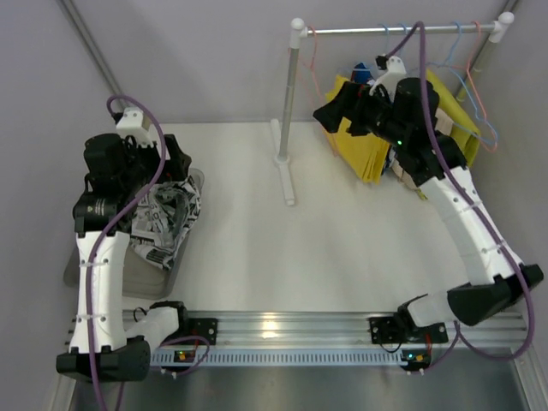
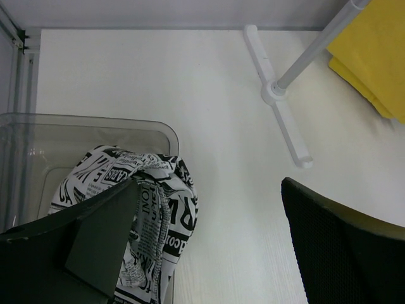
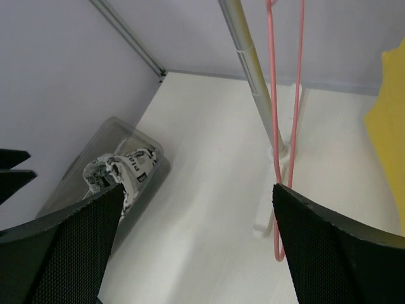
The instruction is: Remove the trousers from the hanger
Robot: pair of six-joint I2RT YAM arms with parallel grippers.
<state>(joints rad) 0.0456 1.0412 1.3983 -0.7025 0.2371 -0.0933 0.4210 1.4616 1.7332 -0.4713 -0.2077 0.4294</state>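
reaching up at the rack (image 1: pixel 394 30) along the far edge of the tabletop (image 1: pixel 257 257), the right hand (image 3: pixel 190 253) hangs released: its fingers stand wide apart with nothing between them. a bare pink hanger (image 3: pixel 274 126) dangles just beyond the fingertips in the wrist view. the yellow trousers (image 1: pixel 360 152) hang on the rack toward the far right corner, right beside that hand but not gripped. a blue garment with white patches (image 1: pixel 364 70) shows behind them, too small to tell how it is hung.

the black-and-white print trousers (image 2: pixel 158 190) are already off, bunched in and over the rim of a clear bin (image 2: pixel 95 120) at the left edge of the tabletop. the left hand (image 2: pixel 209 253) hovers over them, also released, holding nothing.

judging from this, one garment is done and more than two are left, and the step in hand is the right hand's retreat from the bare hanger. the next move calls for the right hand to move back from the rack, leaving the yellow cloth hanging. the retreat should not drag the hanger along the rail or rock the light rack.
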